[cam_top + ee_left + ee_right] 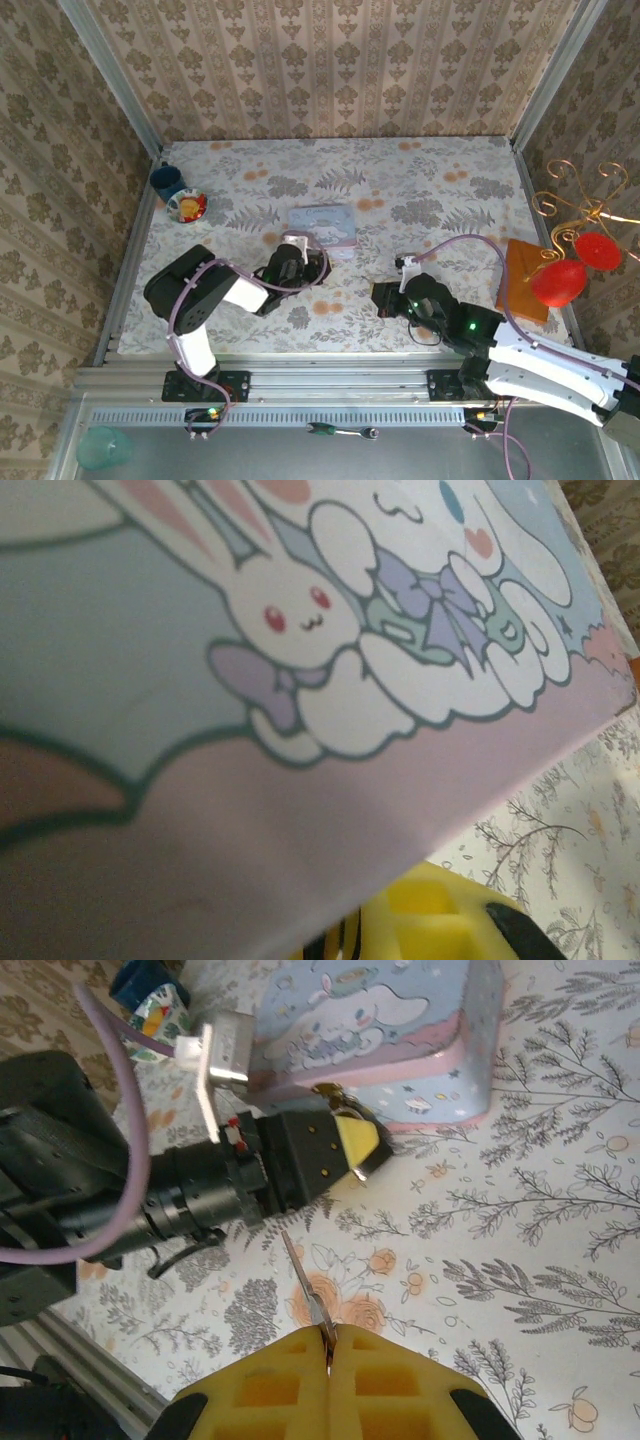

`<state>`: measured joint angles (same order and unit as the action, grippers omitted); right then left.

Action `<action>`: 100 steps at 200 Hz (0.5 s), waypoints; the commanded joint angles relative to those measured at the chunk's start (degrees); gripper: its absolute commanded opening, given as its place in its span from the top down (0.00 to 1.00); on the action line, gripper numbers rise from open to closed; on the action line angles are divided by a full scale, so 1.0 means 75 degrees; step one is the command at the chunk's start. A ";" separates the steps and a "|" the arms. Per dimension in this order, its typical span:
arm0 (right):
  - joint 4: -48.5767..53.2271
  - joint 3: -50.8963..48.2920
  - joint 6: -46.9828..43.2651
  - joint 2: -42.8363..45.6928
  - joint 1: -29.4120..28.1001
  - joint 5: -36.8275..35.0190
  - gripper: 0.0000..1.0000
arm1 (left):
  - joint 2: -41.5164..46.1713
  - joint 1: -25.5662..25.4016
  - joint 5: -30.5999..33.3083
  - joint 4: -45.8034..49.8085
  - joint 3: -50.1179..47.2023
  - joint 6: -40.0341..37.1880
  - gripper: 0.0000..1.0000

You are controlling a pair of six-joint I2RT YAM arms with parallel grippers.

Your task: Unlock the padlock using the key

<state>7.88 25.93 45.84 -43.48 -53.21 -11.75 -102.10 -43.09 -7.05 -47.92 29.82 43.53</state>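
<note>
We see a pastel cartoon-printed box (322,222) on the floral surface (450,190), a dark blue mug (166,180) beside a colourful bowl (187,206).

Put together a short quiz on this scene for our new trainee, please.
1. True or false: the right gripper pinches a thin metal key between shut yellow fingers.
2. Multiple choice: the cartoon-printed box lies A) right beside the left gripper, B) in the right gripper's grasp, C) at the near right corner of the table.
3. Fill in: in the top view, the blue cup stands near the table's far ____ corner.
Key: 1 true; 2 A; 3 left.
</note>
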 commanded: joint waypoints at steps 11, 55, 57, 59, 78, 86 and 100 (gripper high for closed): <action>-0.0234 0.0096 0.0160 -0.0485 0.0132 -0.0009 1.00 | 0.0345 0.0405 0.0159 0.1081 -0.0133 -0.0040 0.89; -0.0539 0.0194 0.0459 -0.1222 0.0189 0.0055 1.00 | 0.1385 0.0547 0.0196 0.2293 0.0013 -0.0131 0.95; -0.0536 0.0203 0.0476 -0.1263 0.0189 0.0055 1.00 | 0.1451 0.0558 0.0191 0.2320 0.0025 -0.0137 0.95; -0.0547 0.0214 0.0489 -0.1290 0.0197 0.0061 1.00 | 0.1474 0.0576 0.0176 0.2386 0.0028 -0.0144 0.95; -0.0749 0.0325 0.0572 -0.1715 0.0279 0.0253 1.00 | 0.1714 0.0799 -0.0222 0.2887 0.0265 -0.0241 0.95; -0.0992 0.0334 0.0636 -0.1910 0.0297 0.0371 1.00 | 0.1708 0.0868 -0.0383 0.3406 0.0572 -0.0390 0.95; -0.1686 0.0261 0.0791 -0.2311 0.0317 0.0681 1.00 | 0.1579 0.0882 -0.0531 0.4440 0.1271 -0.0804 0.95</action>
<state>2.90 26.61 48.90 -57.36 -51.24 -9.96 -90.48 -37.32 -8.03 -26.65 32.14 42.39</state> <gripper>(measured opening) 0.066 0.144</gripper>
